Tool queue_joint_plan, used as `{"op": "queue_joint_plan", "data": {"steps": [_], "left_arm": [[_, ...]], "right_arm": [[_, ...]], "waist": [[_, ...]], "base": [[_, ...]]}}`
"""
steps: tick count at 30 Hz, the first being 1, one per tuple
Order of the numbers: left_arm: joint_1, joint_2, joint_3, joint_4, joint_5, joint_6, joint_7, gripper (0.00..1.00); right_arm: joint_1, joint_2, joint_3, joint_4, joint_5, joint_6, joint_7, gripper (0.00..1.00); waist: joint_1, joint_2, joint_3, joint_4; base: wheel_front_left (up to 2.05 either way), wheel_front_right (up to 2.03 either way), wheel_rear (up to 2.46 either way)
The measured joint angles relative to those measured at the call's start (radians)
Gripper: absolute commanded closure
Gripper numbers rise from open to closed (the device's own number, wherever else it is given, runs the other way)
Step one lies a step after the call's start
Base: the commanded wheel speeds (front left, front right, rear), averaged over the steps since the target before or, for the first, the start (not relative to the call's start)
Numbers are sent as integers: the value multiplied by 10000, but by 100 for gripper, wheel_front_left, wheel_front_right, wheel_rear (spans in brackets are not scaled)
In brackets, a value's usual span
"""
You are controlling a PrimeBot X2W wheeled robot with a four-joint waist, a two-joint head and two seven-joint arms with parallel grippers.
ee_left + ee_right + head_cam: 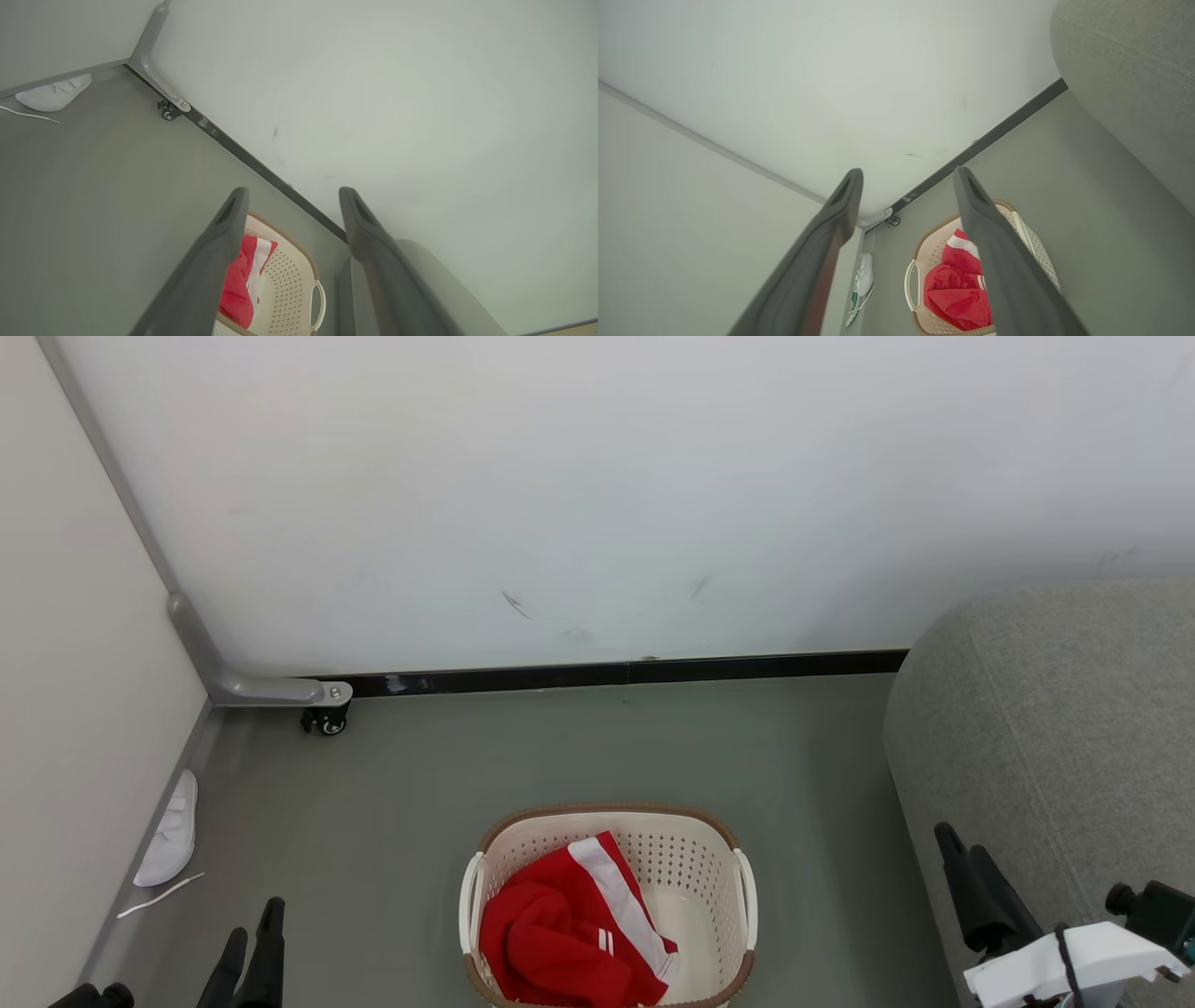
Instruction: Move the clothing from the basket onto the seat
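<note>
The red clothing [569,933] with white trim lies bunched in the cream basket [719,859] on the floor at the bottom centre of the head view. Both wrist views catch the clothing [238,280] [957,289] inside the basket [292,280] [924,252]. The grey seat [1055,728] fills the right side, its rounded arm nearest the basket. My left gripper [252,933] is open at the lower left, apart from the basket. My right gripper [971,868] is open at the lower right, in front of the seat. Nothing sits between either pair of fingers [219,261] [831,224].
A white wall with a dark baseboard [616,672] runs behind the basket. A grey bracket on a small caster [327,719] stands at the left corner. A white slipper [173,831] lies along the left partition. Grey floor [560,756] stretches between wall and basket.
</note>
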Motion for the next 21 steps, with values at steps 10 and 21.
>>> {"op": "queue_joint_plan", "data": {"steps": [10, 21], "left_arm": [[5, 775, -734, 88, 2291, -12, -357, 0], [5, 993, -863, -90, 4556, 2, -736, 0]], "right_arm": [[227, -291, 322, 2, -2541, 4, -303, 0], [242, -236, 215, 102, -4884, 6, -669, 0]], "waist": [[-61, 0, 4, -10], [-72, 0, -4, -31]], "base": [[0, 0, 0], [0, 0, 0]]}}
